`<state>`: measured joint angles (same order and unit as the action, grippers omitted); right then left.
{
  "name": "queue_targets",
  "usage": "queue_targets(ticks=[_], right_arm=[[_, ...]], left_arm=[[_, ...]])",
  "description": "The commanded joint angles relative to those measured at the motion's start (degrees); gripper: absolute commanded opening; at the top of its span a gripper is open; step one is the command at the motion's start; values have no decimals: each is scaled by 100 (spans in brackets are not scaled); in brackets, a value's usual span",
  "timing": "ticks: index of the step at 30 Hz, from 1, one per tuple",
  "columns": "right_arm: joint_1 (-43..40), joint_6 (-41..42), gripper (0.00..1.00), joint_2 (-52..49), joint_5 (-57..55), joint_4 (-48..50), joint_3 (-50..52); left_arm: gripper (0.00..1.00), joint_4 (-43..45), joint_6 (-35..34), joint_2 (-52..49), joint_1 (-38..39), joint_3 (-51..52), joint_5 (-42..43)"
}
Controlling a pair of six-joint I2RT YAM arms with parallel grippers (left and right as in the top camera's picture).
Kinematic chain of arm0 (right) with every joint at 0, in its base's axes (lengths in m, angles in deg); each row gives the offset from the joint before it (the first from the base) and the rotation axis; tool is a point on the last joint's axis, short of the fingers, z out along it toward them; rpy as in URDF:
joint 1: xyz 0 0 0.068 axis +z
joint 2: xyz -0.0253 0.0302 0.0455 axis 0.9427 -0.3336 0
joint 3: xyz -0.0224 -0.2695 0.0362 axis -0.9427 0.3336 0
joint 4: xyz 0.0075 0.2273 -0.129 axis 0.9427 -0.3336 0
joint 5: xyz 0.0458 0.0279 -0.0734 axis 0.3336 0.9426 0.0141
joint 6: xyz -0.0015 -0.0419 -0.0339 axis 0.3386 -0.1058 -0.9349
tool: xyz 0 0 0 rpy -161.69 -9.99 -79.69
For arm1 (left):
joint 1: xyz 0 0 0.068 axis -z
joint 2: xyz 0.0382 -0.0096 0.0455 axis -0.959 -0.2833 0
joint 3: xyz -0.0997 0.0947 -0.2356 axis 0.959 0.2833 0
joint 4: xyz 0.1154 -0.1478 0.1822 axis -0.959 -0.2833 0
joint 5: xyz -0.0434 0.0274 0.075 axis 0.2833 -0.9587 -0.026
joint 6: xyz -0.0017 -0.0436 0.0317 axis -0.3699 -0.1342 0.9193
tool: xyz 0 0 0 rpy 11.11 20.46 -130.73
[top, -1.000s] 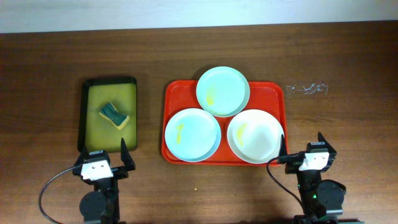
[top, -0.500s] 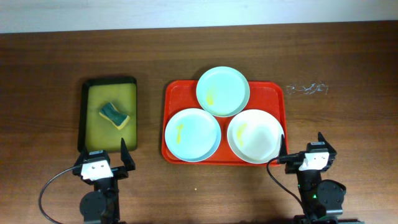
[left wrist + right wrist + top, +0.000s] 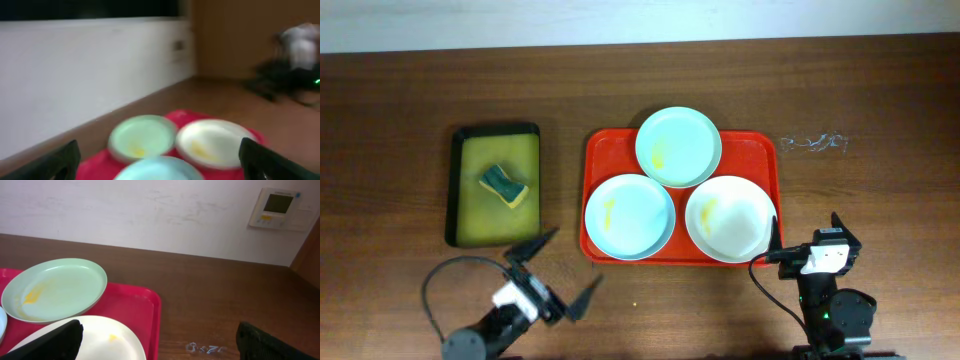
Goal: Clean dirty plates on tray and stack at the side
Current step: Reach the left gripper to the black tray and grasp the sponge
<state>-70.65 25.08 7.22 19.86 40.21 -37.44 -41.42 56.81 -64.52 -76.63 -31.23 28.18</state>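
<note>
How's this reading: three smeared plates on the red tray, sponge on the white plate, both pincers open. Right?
No. The sponge is not on the white plate; it lies in the black tray, left of the red tray, as the overhead view shows. The rest stands.

Bright and even, faint shadows on bench (image 3: 880, 90); heavily blurred throughout left wrist view and at left gripper in overhead; sharp elsewhere.

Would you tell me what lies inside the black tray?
One green-and-yellow sponge lies on the black tray's yellow-green floor; whatever the sponge covers is hidden.
</note>
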Motion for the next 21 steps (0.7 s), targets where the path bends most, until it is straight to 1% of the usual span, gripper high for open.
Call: queue_targets(ticks=[1, 2, 3, 4, 5, 6, 7, 8, 9, 10, 11, 12, 13, 14, 15, 17, 18, 19, 20, 21], right_arm=[[-35, -37, 99, 31, 28, -17, 50], [-35, -37, 99, 31, 28, -17, 50], [-35, -37, 99, 31, 26, -17, 50], [-35, -37, 99, 31, 28, -17, 50], [-35, -37, 99, 31, 28, -17, 50], [-35, -37, 98, 31, 28, -17, 50], [-35, -37, 99, 31, 28, -17, 50], [-35, -37, 99, 31, 28, -17, 50], [-35, -37, 99, 31, 28, -17, 50], [-35, -37, 99, 31, 28, -17, 50], [-35, -37, 99, 31, 28, -17, 50], [-35, -37, 99, 31, 28, -17, 50], [-35, -37, 99, 31, 28, -17, 50], [-35, -37, 99, 31, 26, -17, 50], [-35, -37, 98, 31, 28, -17, 50], [-35, -37, 99, 31, 28, -17, 50], [-35, -37, 99, 31, 28, -17, 50], [-35, -37, 99, 31, 28, -17, 50], [-35, -37, 99, 31, 28, -17, 50], [-35, -37, 99, 31, 28, -17, 50]], left_arm=[[99, 2157, -278, 33, -4, -17, 1342], [99, 2529, -483, 33, -4, -103, 763], [99, 2498, -492, 20, -4, -275, 234], [99, 2135, -472, -85, -4, -616, -422], [99, 1300, -428, -295, -4, -1080, -907], [99, -275, -61, -807, -4, -1882, -1233], [99, -1370, 352, -1545, -2, -2638, -833], [99, -1569, 348, -2061, -4, -3003, -278], [99, -1508, 345, -2470, -4, -3171, 11], [99, -1241, 345, -2732, -4, -3204, 103], [99, -1060, 302, -2951, -4, -3248, -83], [99, -1370, -85, -3220, -4, -3471, -986], [99, -2074, -138, -3558, -4, -3862, -1908], [99, -3495, -136, -4264, -4, -4686, -3421], [99, -4192, -131, -4896, -4, -5270, -4061], [99, -4594, -136, -5751, -7, -5696, -4144], [99, -4605, -629, -6220, -107, -5761, -4542], [99, -4642, -1025, -6564, -295, -5829, -4557], [99, -4658, -1202, -7274, -649, -5995, -4291], [99, -4572, -1207, -7722, -800, -6043, -4070]])
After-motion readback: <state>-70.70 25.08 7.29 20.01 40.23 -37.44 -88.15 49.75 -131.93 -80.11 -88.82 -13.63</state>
